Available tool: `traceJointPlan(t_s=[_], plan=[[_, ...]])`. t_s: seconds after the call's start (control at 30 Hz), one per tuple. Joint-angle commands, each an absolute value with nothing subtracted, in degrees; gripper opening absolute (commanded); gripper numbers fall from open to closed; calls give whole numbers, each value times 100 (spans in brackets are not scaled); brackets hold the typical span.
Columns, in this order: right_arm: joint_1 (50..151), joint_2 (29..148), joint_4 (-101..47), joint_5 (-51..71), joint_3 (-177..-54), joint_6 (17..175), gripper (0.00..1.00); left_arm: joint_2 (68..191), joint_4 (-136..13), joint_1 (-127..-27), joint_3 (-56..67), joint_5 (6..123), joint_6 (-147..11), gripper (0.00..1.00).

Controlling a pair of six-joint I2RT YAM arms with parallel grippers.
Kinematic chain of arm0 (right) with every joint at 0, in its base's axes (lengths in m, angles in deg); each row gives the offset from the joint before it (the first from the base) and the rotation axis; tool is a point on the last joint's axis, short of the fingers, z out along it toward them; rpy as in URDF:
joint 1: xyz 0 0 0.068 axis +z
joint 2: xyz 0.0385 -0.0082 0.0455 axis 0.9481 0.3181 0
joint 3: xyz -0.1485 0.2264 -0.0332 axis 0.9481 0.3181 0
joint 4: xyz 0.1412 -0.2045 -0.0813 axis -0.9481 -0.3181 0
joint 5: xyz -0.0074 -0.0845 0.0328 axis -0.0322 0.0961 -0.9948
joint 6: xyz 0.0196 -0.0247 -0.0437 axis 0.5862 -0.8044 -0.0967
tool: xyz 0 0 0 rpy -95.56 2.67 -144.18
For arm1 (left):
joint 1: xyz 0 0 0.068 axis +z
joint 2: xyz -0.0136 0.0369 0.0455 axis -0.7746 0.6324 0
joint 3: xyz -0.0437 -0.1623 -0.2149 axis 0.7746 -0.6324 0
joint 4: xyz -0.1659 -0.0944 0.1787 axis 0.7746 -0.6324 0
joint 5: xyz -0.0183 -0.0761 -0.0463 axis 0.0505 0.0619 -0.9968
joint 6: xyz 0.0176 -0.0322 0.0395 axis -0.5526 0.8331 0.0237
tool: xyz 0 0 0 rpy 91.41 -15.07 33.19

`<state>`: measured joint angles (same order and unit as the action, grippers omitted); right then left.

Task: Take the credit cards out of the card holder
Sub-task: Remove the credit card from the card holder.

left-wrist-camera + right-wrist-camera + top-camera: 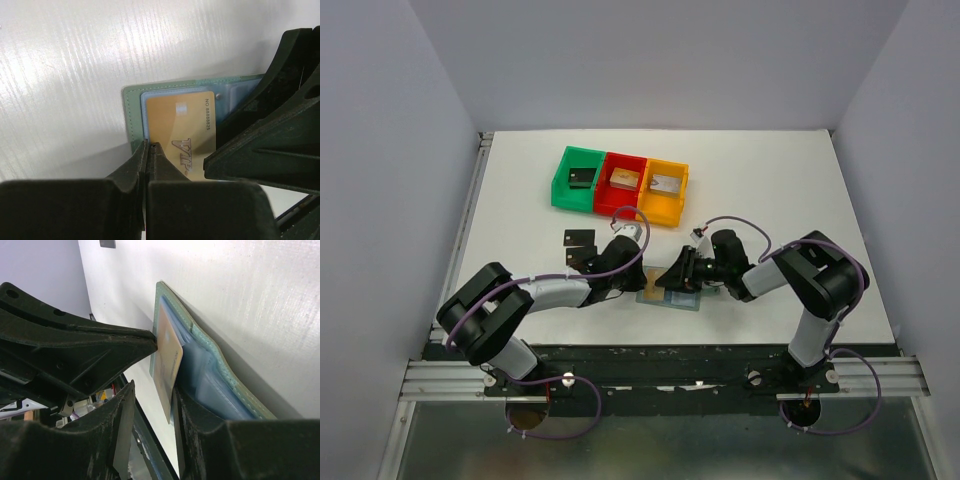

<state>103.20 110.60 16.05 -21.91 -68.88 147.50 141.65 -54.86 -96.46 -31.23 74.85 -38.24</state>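
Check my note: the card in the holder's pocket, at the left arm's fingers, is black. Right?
Wrong colour: the left wrist view shows a gold card marked VIP, in the pocket of the card holder, at the left fingers.

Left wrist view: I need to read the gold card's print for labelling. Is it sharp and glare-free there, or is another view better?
Left wrist: gold card sharp, VIP legible, shadow across its lower right, streaky glare only on the table. Right wrist: card oblique, print unreadable. Top external: evenly lit, card too small.
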Motion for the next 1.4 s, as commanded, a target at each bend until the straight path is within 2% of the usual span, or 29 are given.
traceJointPlan(t_s=[0.0, 0.33, 0.43, 0.57, 0.67, 0.97, 1.1, 1.37], plan=[[10336, 11225, 1886, -2113, -6950, 14761, 43, 14272, -5757, -9682, -3334, 7282, -3781, 2], [10344, 11366, 2106, -2342, -6960, 14813, 33, 14254, -5783, -9709, -3325, 7282, -3755, 4], [10344, 11217, 2001, -2325, -6915, 14708, 33, 14175, -5862, -9717, -3360, 7352, -3711, 13], [10327, 11068, 1755, -2307, -6872, 14550, 33, 14000, -5941, -9709, -3378, 7458, -3693, 32], [10309, 11006, 1605, -2281, -6845, 14453, 33, 13894, -5994, -9717, -3413, 7511, -3685, 36], [10283, 10663, 973, -2175, -6871, 14093, 33, 14052, -6020, -9700, -3395, 7537, -3685, 32], [10257, 10575, 806, -2158, -6854, 13987, 33, 14078, -6038, -9691, -3378, 7546, -3711, 24], [10204, 10417, 603, -2140, -6784, 13847, 33, 14113, -6082, -9683, -3343, 7564, -3737, 15]])
